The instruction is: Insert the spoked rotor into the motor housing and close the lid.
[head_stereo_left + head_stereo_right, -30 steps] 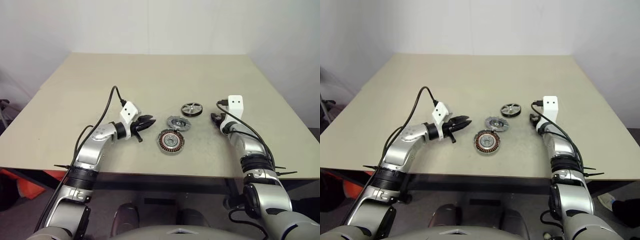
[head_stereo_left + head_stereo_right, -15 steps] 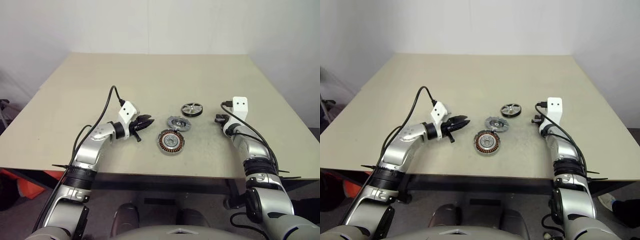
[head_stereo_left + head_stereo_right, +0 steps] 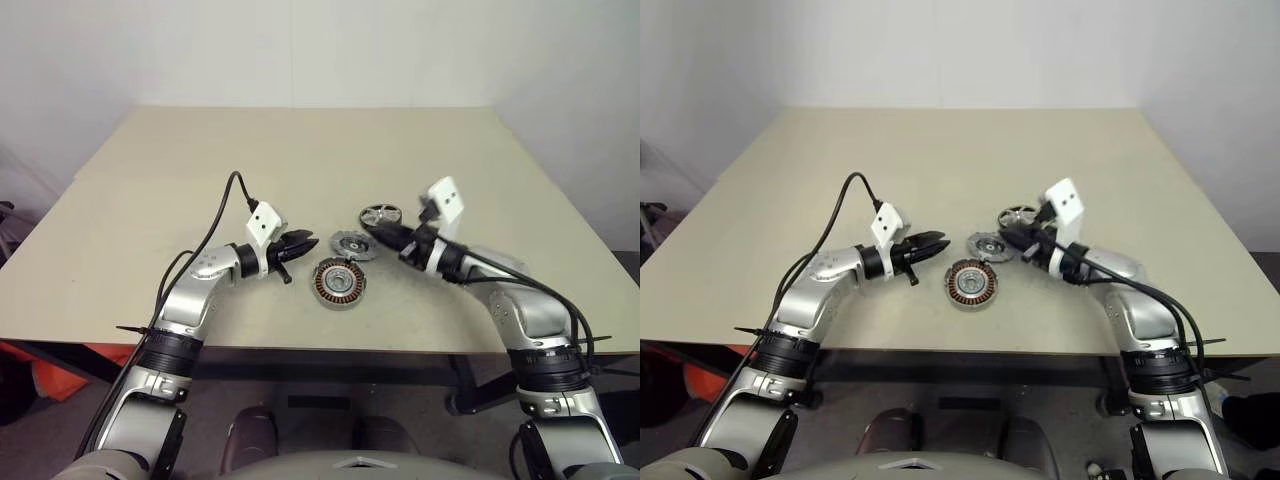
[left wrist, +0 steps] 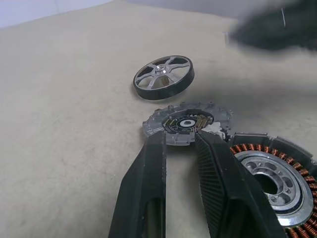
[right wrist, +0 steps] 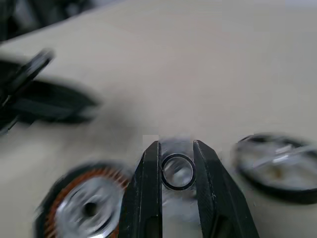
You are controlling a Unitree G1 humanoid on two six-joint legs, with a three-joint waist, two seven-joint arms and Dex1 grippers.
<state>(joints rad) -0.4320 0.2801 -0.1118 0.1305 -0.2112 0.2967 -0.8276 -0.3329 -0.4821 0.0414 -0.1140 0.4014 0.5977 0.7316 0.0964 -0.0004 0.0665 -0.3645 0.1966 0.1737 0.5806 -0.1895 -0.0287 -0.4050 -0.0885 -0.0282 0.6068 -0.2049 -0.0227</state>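
- The table (image 3: 300,150) carries three round parts, one of each, close together near its front middle: the spoked rotor (image 3: 382,216) farthest back, the lid (image 3: 354,245) just in front of it, and the motor housing (image 3: 341,282) nearest the front edge, almost touching the lid.
- Two grippers sit over this cluster, one from each side.
- The left gripper (image 3: 303,243) hovers just left of the lid, its fingers (image 4: 153,168) a narrow gap apart and holding nothing.
- The right gripper (image 3: 375,232) hangs between rotor and lid, its fingers (image 5: 151,171) slightly apart with a small black ring held between them.
- In the right wrist view the parts are blurred.
- Each wrist trails one black cable (image 3: 222,205).
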